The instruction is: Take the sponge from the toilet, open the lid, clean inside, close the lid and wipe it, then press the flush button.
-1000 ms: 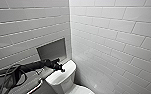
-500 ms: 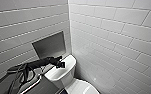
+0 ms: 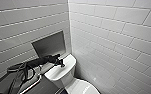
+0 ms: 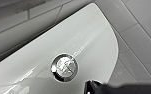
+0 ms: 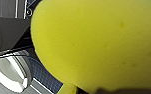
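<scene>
One toilet (image 3: pixel 56 74) at 6 o'clock, one round flush button (image 4: pixel 64 67), one yellow sponge (image 5: pixel 103 45), one dark wall recess (image 3: pixel 49 45) at 9 o'clock, two robot arms (image 3: pixel 37 63).

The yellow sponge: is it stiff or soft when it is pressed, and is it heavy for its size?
Probably soft: the sponge shows a rounded outline and a faintly dimpled, foam-like surface. So it is likely light for its size. Its matt skin, without shine, should not slip easily.

Black jointed left arm (image 3: pixel 28 65) is holding nearly level, stretched forward; its black left gripper (image 3: pixel 62 64) is pointing downward at the wrist.
</scene>
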Robot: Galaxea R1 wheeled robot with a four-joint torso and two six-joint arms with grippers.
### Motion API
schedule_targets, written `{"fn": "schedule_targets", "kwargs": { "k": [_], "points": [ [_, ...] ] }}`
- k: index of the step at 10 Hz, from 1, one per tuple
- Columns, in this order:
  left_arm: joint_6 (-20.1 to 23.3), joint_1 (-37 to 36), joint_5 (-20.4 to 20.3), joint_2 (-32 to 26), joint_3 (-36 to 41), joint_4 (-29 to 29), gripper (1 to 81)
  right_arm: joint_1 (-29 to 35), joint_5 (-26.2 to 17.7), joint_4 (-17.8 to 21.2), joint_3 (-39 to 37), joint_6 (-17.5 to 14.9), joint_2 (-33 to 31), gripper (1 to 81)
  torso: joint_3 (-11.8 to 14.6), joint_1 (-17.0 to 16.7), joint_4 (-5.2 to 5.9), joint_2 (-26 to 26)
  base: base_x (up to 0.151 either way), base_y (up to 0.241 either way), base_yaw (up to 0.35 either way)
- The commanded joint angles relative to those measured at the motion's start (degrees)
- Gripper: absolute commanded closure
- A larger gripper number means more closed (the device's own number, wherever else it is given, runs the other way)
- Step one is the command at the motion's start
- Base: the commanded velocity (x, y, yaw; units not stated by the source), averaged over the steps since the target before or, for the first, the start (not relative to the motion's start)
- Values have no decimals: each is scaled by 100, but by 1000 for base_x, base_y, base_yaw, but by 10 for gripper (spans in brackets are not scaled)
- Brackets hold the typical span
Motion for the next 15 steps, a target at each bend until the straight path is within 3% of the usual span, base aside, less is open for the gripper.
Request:
{"fn": "schedule_targets", "kwargs": {
  "k": [1,2,3,4,9,11,12,15],
  "points": [
    [62,-1126,14,147,-342,197,811,-54,-410,-8,140,0,-151,811,0,0,0,0,0,0,0],
    [62,-1126,-3,243,-518,215,811,-45,-410,-8,149,0,-151,811,0,0,0,0,0,0,0],
    [62,-1135,-21,349,-641,285,811,-28,-410,-8,149,0,-142,811,-423,0,0,0,0,0,0],
    [62,-1161,-47,410,-676,338,811,-19,-410,-8,158,-9,-133,811,-22,0,0,0,0,0,0],
    [53,-1258,-364,727,-1072,689,811,-54,-410,-25,141,-9,-133,811,-85,2,0,5,0,0,0],
    [53,-1170,-364,788,-1283,839,811,-36,-410,-25,167,-9,-125,811,-497,2,0,5,0,0,0],
    [53,-1144,-364,788,-1335,865,811,-19,-410,-34,167,-9,-107,811,-166,0,0,5,0,0,0],
    [53,-1135,-364,788,-1414,979,811,-36,-410,-52,167,-9,-107,811,-406,5,0,9,0,0,0]
  ]
}}
